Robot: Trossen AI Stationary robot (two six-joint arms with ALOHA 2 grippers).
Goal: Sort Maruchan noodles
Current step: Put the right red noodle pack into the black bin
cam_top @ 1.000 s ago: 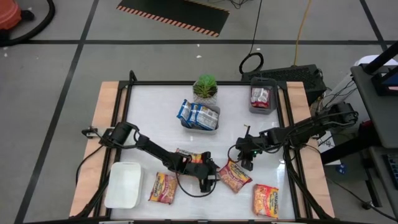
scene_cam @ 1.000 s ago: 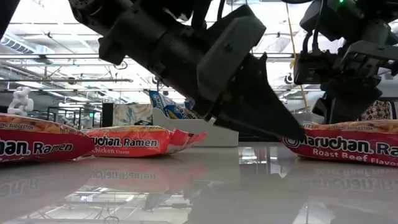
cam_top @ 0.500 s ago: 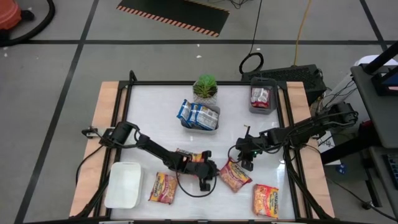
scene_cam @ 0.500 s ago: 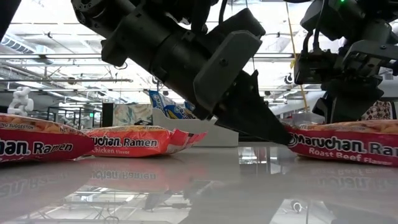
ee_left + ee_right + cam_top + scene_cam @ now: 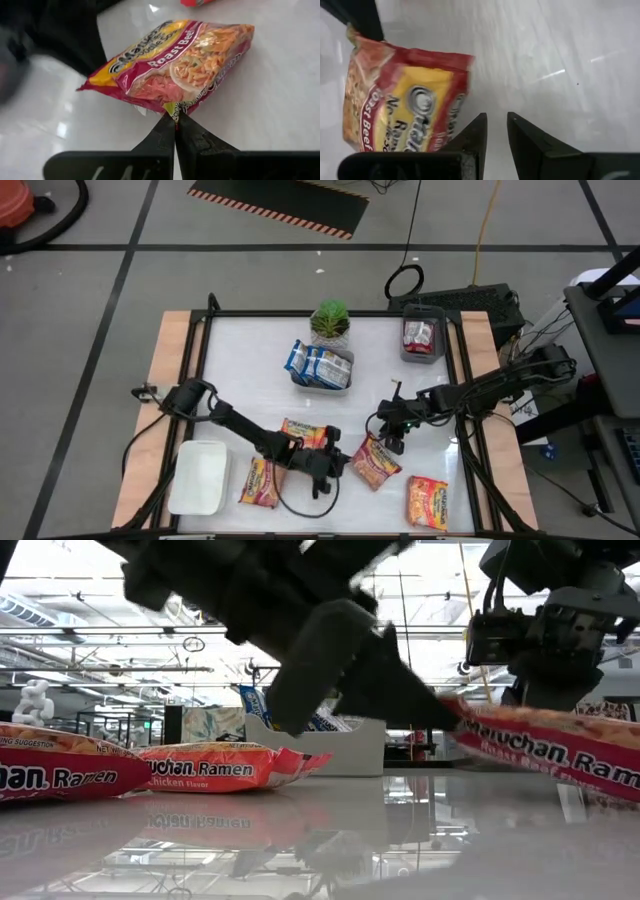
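the left gripper [image 5: 175, 122] is pinched shut on the edge seam of a roast beef maruchan packet [image 5: 175, 65], its two dark fingertips meeting on the crimped end. in the high view this left gripper [image 5: 338, 463] sits low in the middle of the white table [image 5: 240, 370], with the roast beef maruchan packet [image 5: 376, 462] just to its right. in the low view that packet [image 5: 550, 750] is tilted, its gripped end raised off the surface.

the right gripper [image 5: 495, 127] hangs just beside the same packet's far end [image 5: 405, 120], fingers a narrow gap apart and holding nothing. from above, the right gripper [image 5: 397, 438] is just above the packet's upper right corner.

outward from there: an orange chicken ramen packet [image 5: 303, 432] lies under the left arm, just up and left of the gripper; it also shows in the low view [image 5: 225, 767]. a pink-red packet with yellow [image 5: 262, 481] lies lower left, near a white tray [image 5: 198, 477] at the table's left front corner. an orange-red packet [image 5: 427, 501] lies near the right front corner.

farther back, blue-white packets [image 5: 320, 364] are stacked in a grey tray [image 5: 322, 384] at the table's middle, just in front of a small potted plant [image 5: 331, 320]. a red packet [image 5: 419, 334] rests in a grey bin [image 5: 421, 352] at the back right corner.
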